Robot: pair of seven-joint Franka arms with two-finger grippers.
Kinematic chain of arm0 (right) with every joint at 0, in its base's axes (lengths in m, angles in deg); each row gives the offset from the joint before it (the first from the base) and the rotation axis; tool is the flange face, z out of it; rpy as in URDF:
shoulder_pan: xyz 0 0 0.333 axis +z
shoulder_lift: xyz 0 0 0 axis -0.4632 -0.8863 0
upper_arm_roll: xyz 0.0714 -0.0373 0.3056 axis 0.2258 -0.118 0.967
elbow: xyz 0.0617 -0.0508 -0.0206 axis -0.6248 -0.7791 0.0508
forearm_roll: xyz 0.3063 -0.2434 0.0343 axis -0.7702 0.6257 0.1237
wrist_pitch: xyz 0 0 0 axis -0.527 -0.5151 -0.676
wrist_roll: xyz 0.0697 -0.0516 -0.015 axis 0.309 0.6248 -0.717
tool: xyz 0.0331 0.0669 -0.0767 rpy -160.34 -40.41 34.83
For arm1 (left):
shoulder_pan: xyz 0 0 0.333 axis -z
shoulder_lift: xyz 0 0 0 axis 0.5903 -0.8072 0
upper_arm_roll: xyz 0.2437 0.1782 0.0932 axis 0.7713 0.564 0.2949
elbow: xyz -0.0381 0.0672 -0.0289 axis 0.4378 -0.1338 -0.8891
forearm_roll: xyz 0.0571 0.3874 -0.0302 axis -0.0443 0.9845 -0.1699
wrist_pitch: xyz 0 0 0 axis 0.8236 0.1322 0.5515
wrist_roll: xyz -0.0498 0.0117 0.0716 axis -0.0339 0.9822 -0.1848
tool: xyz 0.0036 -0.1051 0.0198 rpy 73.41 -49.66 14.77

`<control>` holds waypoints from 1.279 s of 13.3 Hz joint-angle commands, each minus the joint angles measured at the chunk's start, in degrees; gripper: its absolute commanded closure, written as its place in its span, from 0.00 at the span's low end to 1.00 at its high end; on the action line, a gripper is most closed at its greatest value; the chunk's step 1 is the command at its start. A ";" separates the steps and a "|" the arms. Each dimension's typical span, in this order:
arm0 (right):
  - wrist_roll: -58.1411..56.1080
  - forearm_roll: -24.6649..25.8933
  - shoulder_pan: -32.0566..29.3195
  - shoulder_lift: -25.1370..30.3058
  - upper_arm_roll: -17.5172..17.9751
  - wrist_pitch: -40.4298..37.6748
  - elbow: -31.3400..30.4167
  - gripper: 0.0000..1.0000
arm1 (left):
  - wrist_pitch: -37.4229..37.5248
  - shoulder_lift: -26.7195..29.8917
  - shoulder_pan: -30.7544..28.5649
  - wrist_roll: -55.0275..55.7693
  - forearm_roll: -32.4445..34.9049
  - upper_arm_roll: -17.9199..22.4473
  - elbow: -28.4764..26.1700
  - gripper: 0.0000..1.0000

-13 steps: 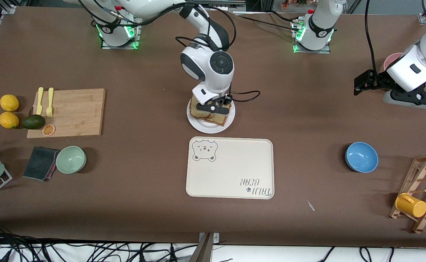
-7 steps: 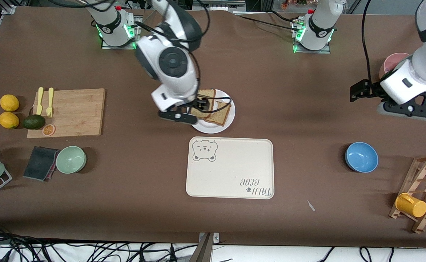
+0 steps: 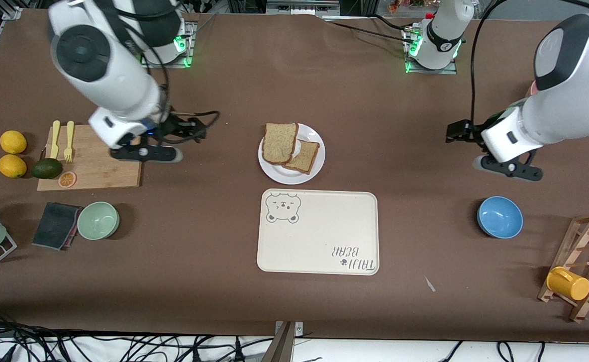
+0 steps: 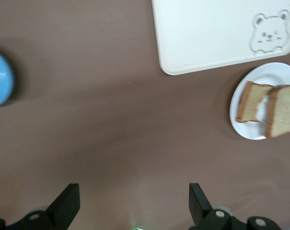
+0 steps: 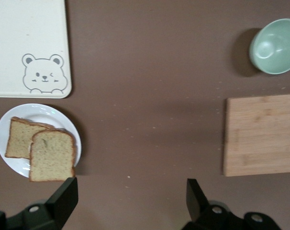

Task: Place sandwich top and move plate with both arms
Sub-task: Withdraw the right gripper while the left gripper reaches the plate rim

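1. Front view: The plate (image 3: 291,160) is seen on the table, just farther from the camera than the cream tray (image 3: 318,232). The sandwich top (image 3: 279,143) is laid on it, askew over a lower slice (image 3: 305,158), so the stack is offset, not squared. The right gripper (image 3: 143,152) is held over the edge of the cutting board (image 3: 93,156), well apart from the plate, and nothing is carried in it. The left gripper (image 3: 508,168) is held over bare table toward the left arm's end, above the blue bowl (image 3: 499,216), also empty.

2. Left wrist view: Both fingers (image 4: 66,206) are seen spread wide with only tabletop between them. The plate (image 4: 265,101) and the tray corner (image 4: 221,33) are shown well off.

3. Right wrist view: The fingers (image 5: 63,199) are likewise spread wide and nothing is gripped. The plate (image 5: 37,140), the sandwich top (image 5: 51,155), the cutting board (image 5: 261,135) and a green bowl (image 5: 275,45) are shown.

4. Handling, as a judgement: The plate is likely stiff, smooth and light, so its thin rim may slip; it would best be taken at two facing rim points, one per arm, and kept level. The bread is soft and loose and could slide off if the plate is tilted.
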 commanded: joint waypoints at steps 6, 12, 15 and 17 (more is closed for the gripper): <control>-9.50 -1.00 -13.28 8.69 1.10 -2.67 -4.11 0.00 | -9.93 -14.32 2.33 -2.23 -18.34 -5.52 -0.90 0.00; -13.20 -0.48 -13.46 9.04 0.75 -3.64 -3.58 0.00 | -32.60 -15.83 3.47 -12.92 -31.69 -9.57 -13.72 0.00; -13.38 -0.48 -13.46 9.04 0.40 -3.73 -3.58 0.00 | -38.60 -18.63 4.78 -24.44 -42.05 -10.10 -16.91 0.01; -13.21 -0.48 -13.46 8.69 -0.48 -3.73 -3.58 0.00 | -43.24 -19.34 6.45 -28.06 -46.47 -10.10 -18.75 0.02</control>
